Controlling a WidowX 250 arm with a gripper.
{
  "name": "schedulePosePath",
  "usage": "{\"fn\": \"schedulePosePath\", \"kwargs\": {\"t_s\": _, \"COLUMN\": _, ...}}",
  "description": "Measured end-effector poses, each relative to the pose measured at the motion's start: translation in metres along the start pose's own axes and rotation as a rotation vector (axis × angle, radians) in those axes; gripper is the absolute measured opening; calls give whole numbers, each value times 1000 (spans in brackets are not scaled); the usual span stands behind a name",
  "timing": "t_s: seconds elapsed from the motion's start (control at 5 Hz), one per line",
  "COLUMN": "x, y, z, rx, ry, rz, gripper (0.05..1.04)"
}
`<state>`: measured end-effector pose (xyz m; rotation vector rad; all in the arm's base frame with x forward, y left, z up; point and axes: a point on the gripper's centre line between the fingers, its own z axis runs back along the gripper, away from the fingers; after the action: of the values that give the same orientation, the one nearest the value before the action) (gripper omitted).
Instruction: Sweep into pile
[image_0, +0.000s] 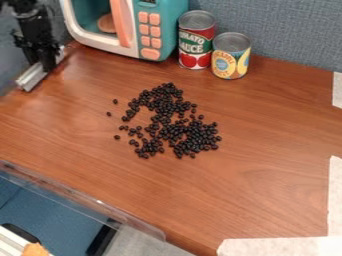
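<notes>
Hanging down at the upper left with the black gripper (47, 59), meeting a pale bar (35, 75); not being able to tell jaws apart from jaws together or clamped. Seeing black beans (190, 135) lying scattered mid-table on brown wood (260, 195), with a toy microwave (160, 37) and two cans (232, 57) standing behind, near a grey-blue partition (287, 27).

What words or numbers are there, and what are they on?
"TOMATO SAUCE", first letters hard to see: red, white and green metal can.
Too small to read: print on the yellow and blue metal can.
Too small to read: display on the teal plastic toy microwave.
</notes>
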<state>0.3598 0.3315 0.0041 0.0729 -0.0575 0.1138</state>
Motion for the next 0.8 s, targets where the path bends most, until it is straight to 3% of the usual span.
{"fn": "schedulePosePath", "kwargs": {"t_s": 0.4, "x": -10, "y": -21, "z": -2, "rx": -13, "ry": 9, "rz": -102, "gripper": 368}}
{"fn": "schedulePosePath", "kwargs": {"t_s": 0.8, "x": -39, "y": -95, "z": 5, "rx": -53, "ry": 20, "rz": -183, "gripper": 368}}
